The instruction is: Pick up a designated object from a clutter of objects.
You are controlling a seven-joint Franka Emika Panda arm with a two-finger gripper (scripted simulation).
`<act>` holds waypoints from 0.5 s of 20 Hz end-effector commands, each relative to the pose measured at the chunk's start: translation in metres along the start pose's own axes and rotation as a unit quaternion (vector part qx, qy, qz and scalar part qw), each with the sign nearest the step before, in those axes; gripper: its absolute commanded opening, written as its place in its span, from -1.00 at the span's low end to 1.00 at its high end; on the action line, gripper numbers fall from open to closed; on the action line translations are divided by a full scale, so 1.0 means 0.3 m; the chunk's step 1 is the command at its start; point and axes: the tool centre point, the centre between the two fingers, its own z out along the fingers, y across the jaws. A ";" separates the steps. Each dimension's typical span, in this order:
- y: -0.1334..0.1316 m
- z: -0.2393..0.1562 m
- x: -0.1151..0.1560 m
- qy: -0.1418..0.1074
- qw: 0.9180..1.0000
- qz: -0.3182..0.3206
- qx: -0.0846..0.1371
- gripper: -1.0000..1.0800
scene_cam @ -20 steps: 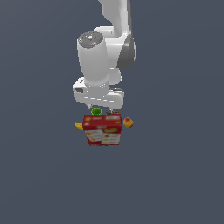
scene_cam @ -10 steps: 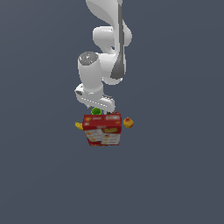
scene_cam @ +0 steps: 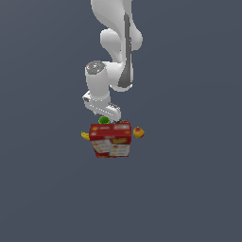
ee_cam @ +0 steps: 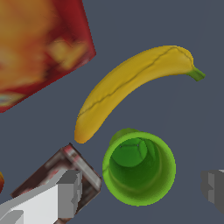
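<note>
You're right over the clutter, and the green cup [ee_cam: 139,168] sits upright between your fingers [ee_cam: 65,192], mouth open to the wrist camera. The gripper [ee_cam: 140,190] is spread wide: one finger shows pale on one side of the cup, the other just peeks in at the far edge of the wrist view, and neither pad touches the rim. From the exterior view, the cup [scene_cam: 104,120] is only a green sliver behind the red cracker box [scene_cam: 111,139], tucked directly under the hand [scene_cam: 105,113].

This looks like the approach step, alignment nearly done, no grasp yet. Watch your neighbours. The banana [ee_cam: 131,87] lies just beside the cup, its blunt end near the rim. A small dark item [ee_cam: 65,170] crowds the pale finger; whether finger and item touch, you can't tell from here. The apple [scene_cam: 138,132] sits off at the exterior view's right, well clear.

Next move, as it reads: descend straight so the fingers bracket the cup's wall, then close. The cup tapers and looks light, so a grip too high may squirt it out. Keep that finger off the dark item going down.
</note>
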 end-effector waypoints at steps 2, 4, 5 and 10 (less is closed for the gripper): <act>0.011 0.012 -0.011 0.000 1.000 0.006 0.000 0.92; 0.009 0.010 -0.009 0.000 1.000 0.005 0.000 0.92; 0.009 0.011 -0.009 0.000 1.000 0.005 0.000 0.92; 0.010 0.037 -0.011 0.000 1.000 0.006 -0.001 0.92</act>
